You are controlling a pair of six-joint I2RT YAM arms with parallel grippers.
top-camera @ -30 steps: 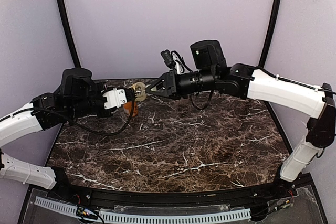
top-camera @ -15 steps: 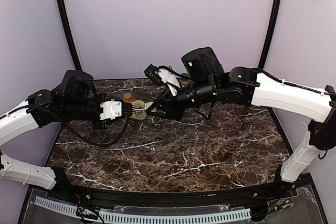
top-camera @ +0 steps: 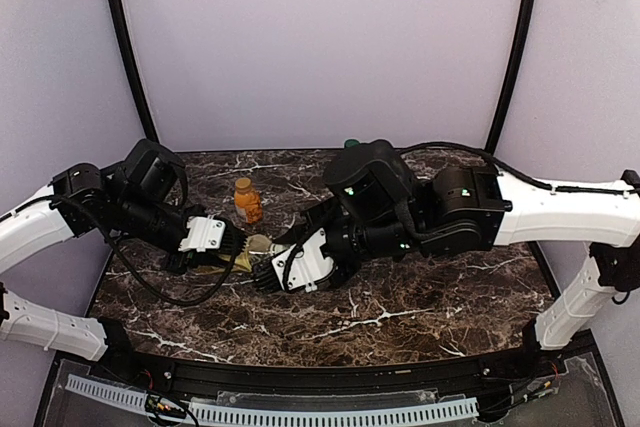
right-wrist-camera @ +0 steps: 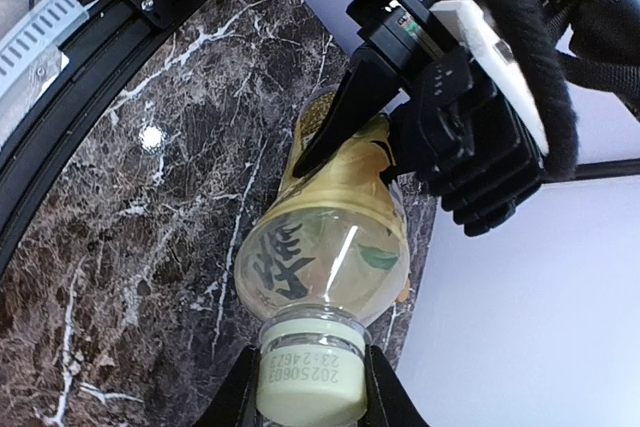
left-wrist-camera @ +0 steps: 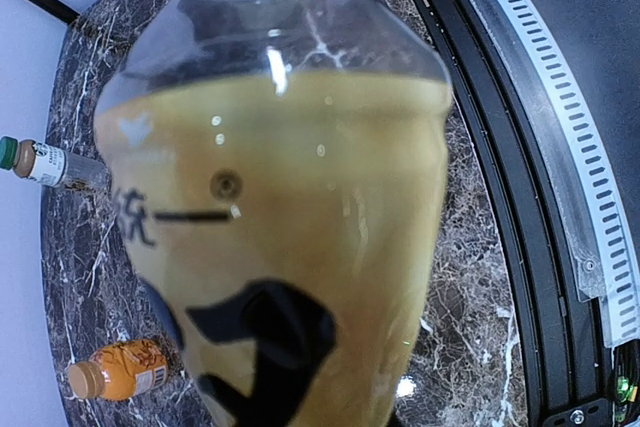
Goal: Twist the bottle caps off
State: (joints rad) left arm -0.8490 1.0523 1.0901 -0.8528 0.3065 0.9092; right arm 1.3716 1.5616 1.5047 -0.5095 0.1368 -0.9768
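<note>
From above, the tea bottle (top-camera: 257, 244) is almost hidden between the two wrists, and of the slim clear bottle (left-wrist-camera: 55, 165) only the dark green cap (top-camera: 351, 144) shows behind the right arm. The tea bottle is held sideways over the marble table (top-camera: 420, 287) — cloudy yellow-brown liquid fills it to the shoulder. The left gripper (top-camera: 236, 249) clamps its lower body and the right gripper (right-wrist-camera: 309, 387) pinches the cream-white cap (right-wrist-camera: 308, 379). The squat orange juice bottle (top-camera: 246, 203) stands near, capped
</note>
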